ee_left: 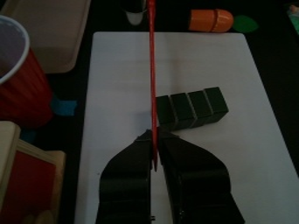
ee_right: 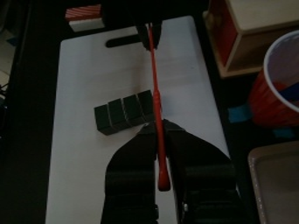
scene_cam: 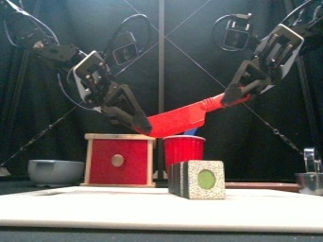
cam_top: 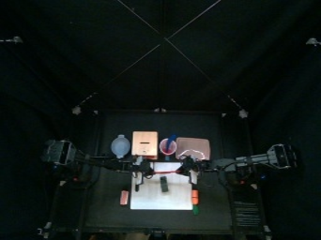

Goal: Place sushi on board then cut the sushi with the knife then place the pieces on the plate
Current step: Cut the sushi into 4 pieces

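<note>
A red toy knife [scene_cam: 190,113] hangs in the air above the white cutting board [scene_cam: 113,206], held at both ends. My left gripper [scene_cam: 142,121] is shut on its broad blade end, and my right gripper [scene_cam: 231,95] is shut on its thin handle end. In the left wrist view the knife [ee_left: 152,79] shows edge-on between the left gripper's [ee_left: 155,140] jaws. The handle [ee_right: 163,175] lies between the right gripper's [ee_right: 156,127] jaws. The dark green sushi roll [scene_cam: 198,179] lies on the board below, its blocks [ee_left: 193,108] still joined. The pink tray [cam_top: 192,147] lies at the back right.
Behind the board stand a wooden box with a red drawer front [scene_cam: 120,161], a red cup [scene_cam: 184,149] and a blue-grey bowl [scene_cam: 56,171]. A metal cutter [scene_cam: 309,180] is at the right. An orange toy [ee_left: 212,19] lies off one board end.
</note>
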Tool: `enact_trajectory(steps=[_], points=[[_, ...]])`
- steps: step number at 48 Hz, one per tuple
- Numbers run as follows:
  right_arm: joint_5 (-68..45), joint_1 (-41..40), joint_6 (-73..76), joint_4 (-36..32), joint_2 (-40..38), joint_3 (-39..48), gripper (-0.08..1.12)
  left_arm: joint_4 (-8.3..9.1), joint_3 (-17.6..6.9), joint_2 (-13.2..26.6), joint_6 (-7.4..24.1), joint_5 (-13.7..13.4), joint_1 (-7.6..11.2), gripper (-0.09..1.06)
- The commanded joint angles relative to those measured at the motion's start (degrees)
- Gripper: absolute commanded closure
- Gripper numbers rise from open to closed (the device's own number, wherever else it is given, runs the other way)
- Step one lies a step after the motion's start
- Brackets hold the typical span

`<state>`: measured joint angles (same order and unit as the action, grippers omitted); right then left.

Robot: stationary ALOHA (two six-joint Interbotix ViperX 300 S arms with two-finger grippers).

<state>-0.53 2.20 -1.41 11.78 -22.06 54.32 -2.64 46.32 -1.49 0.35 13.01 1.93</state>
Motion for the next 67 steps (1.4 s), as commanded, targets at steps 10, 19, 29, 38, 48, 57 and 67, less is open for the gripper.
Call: enact_trajectory(steps=[10,19,29,38,48,57,67], points=[[-0.09,1.32,0.18,2.29,4.13,-2.29,0.72,-0.35,-1.23,0.0,-0.26,0.26,2.37,0.54],[0.18,2.55,0.18,3.6,5.45,-2.55,0.72,-2.29,-1.67,1.23,-0.26,0.0,4.39,0.54],[0.79,2.29,0.18,4.31,6.24,-1.93,0.72,-3.52,-2.55,2.9,-0.18,-0.7,4.92,0.54],[2.02,2.02,0.18,4.48,7.47,-1.67,0.72,-3.52,-4.13,4.57,-0.18,-1.05,4.92,0.54],[2.46,2.02,0.09,4.13,8.0,-1.85,0.72,-3.43,-5.45,5.62,-0.09,-1.41,4.83,0.54],[2.72,1.76,0.09,4.04,7.91,-1.67,0.72,-3.43,-5.98,6.15,0.0,-1.49,4.66,0.54],[2.9,1.05,0.0,3.52,7.56,-1.85,0.72,-3.43,-6.15,6.06,0.0,-1.41,4.48,0.54]])
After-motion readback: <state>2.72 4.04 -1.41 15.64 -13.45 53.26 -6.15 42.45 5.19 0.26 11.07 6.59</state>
